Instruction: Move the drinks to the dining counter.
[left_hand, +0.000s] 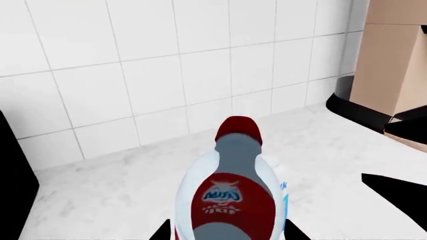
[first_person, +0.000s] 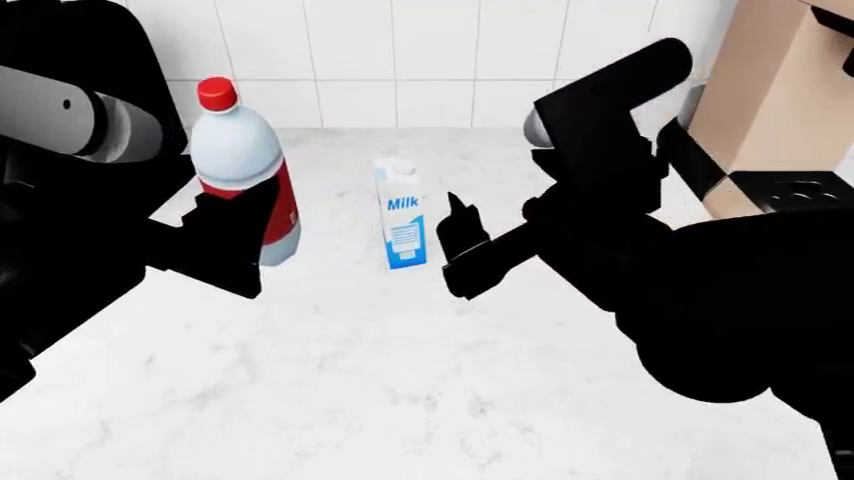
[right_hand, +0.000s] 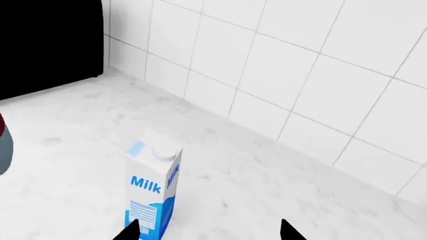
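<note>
Head view: the carton (first_person: 400, 215) stands upright on the white counter (first_person: 400, 380) near the tiled wall, long axis vertical, just left of the right gripper (first_person: 454, 245), whose fingers spread wide and point at it. Farther left, the left gripper (first_person: 234, 235) clasps the bottle (first_person: 238, 160), tilted, apparently lifted. The right arm is nearer the carton.

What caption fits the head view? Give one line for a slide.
Left hand holds the bottle above the counter while the open right hand nears the standing milk carton.
</note>
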